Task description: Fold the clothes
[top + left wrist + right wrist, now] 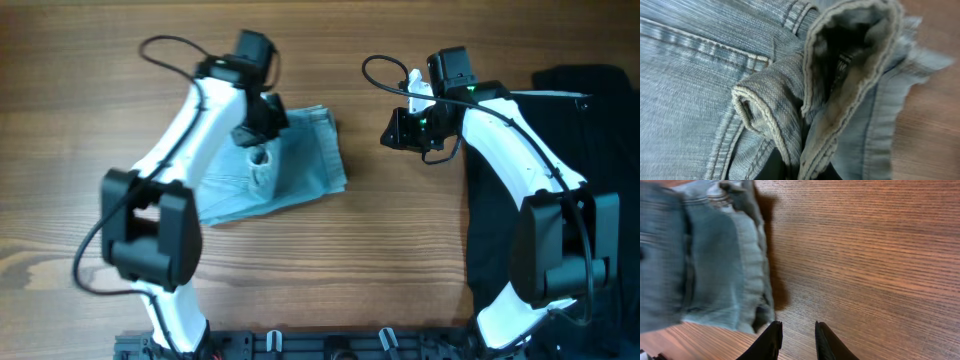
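Overhead, the denim shorts lie left of the middle of the bench. My left claw is raised above them. My right claw hangs over bare wood beside them, and a black garment lies along the right edge.

At my left wrist, a stitched fold of the shorts is pinched between my closed jaws.

At my right wrist, my fingers stand slightly parted and hold nothing.

Left end effector pinched shut; right end effector slightly parted.
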### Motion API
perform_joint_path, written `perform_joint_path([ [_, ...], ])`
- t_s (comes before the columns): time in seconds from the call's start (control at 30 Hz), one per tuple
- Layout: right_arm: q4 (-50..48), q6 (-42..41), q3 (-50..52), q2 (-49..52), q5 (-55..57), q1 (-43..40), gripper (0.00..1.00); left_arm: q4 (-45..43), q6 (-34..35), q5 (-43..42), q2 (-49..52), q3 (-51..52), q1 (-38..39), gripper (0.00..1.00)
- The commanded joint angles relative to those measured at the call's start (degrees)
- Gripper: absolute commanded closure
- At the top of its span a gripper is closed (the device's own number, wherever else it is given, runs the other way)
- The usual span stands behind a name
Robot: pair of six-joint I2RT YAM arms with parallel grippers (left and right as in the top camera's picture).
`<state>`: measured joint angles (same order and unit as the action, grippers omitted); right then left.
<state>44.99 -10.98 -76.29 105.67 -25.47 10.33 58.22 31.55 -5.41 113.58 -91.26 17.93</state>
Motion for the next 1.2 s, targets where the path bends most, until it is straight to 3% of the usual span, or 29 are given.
perform_joint_path([
  [0.0,-0.66,3.56,-0.09,0.7,-2.36,0.55,0.82,-0.81,3.89,-0.26,3.61,-0.76,3.41,0.96],
  [0.3,-4.13,13.6,-0.09,11.23,-5.03,9.03,0.89,-0.63,3.41,-0.55,0.42,-1.49,2.23,0.96],
  [0.63,-3.08,14.03,-0.09,13.49,-5.01,9.09,0.91,-2.36,6.27,-7.82,-8.2,-2.34,2.58,0.96],
  [0.83,-2.8,13.94,-0.09,13.49,-4.52,9.09,0.91,-3.76,7.58,0.68,-4.7,-2.29,7.69,0.89],
  [0.87,-2.75,13.92,-0.09,13.49,-4.09,9.09,0.85,-4.24,7.98,0.81,-3.65,-2.29,8.04,0.83],
  [0.9,-1.99,13.79,-0.42,13.46,-3.91,8.98,0.79,-5.31,7.98,0.83,-2.6,-2.27,8.24,0.71],
  [0.93,-0.92,13.46,-0.81,13.29,-3.98,8.74,0.67,-6.27,7.93,0.81,-2.1,-2.27,8.22,0.63],
  [1.0,3.15,13.62,-2.69,10.56,-4.15,7.52,0.61,-7.82,7.43,1.44,-1.92,-2.29,7.52,0.46],
  [1.1,4.83,13.49,-4.02,3.69,-4.15,5.86,0.5,-7.28,4.39,-0.68,-2.71,-2.47,4.2,0.44],
  [1.17,4.66,12.26,-4.02,-0.02,-4.17,5.84,0.49,-4.5,3.04,-2.19,-4.42,-2.47,1.36,0.48],
])
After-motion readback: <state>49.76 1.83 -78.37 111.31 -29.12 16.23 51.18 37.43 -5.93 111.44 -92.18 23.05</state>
